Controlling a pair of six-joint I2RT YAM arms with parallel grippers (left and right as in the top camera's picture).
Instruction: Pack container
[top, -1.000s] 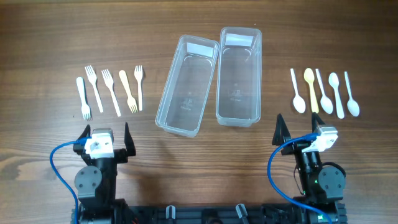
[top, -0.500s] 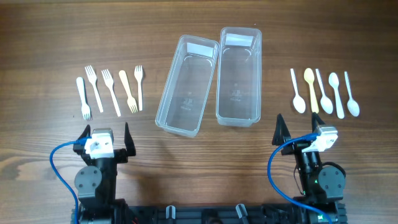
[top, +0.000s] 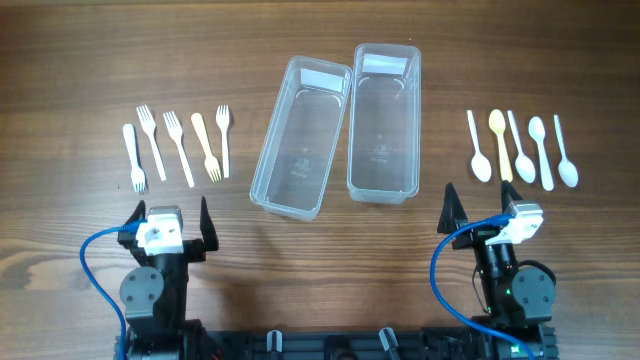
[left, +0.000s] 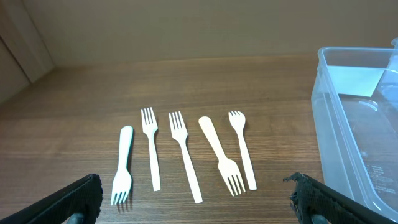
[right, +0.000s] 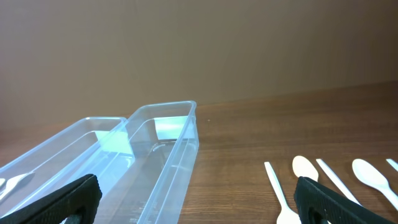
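Note:
Two clear plastic containers lie side by side at the table's middle, the left one (top: 300, 137) tilted, the right one (top: 383, 122) straight; both look empty. Several plastic forks (top: 180, 146) lie in a row at the left and show in the left wrist view (left: 185, 154). Several plastic spoons (top: 520, 148) lie in a row at the right, partly seen in the right wrist view (right: 303, 169). My left gripper (top: 168, 222) is open and empty, near the front edge below the forks. My right gripper (top: 482, 214) is open and empty, below the spoons.
The wooden table (top: 320, 40) is bare behind the containers and between the grippers. Blue cables loop beside each arm base (top: 90, 265). A brown wall stands behind the table in the right wrist view (right: 199, 50).

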